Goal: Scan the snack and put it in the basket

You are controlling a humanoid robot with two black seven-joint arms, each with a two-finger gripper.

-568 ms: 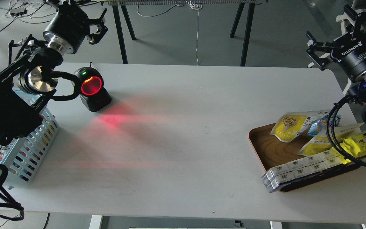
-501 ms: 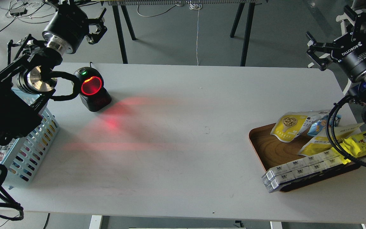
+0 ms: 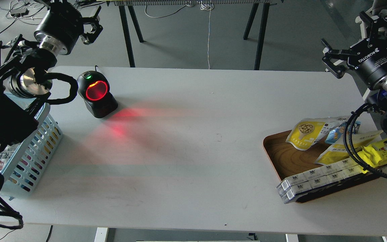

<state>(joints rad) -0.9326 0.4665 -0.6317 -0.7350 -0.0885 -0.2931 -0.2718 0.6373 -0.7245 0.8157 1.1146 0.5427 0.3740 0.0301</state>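
Observation:
The snack point(image 3: 305, 133), a yellow-and-white pouch with a round picture of tan beans, leans at the back of the brown wooden tray point(image 3: 286, 158) at the table's right. The light blue basket point(image 3: 34, 148) stands at the table's left edge, partly hidden by my left arm, with packets inside. My left gripper point(image 3: 93, 27) is open and empty, raised beyond the table's far left corner, behind the scanner. My right gripper point(image 3: 328, 57) is open and empty, held high above the table's far right corner, well above the tray.
A black barcode scanner point(image 3: 96, 93) with a glowing red window stands at the back left and casts red light on the white table point(image 3: 193, 151). The tray also holds a long yellow wrapper with a cartoon face point(image 3: 383, 149), a small blue packet point(image 3: 338, 131) and white boxes point(image 3: 317, 179).

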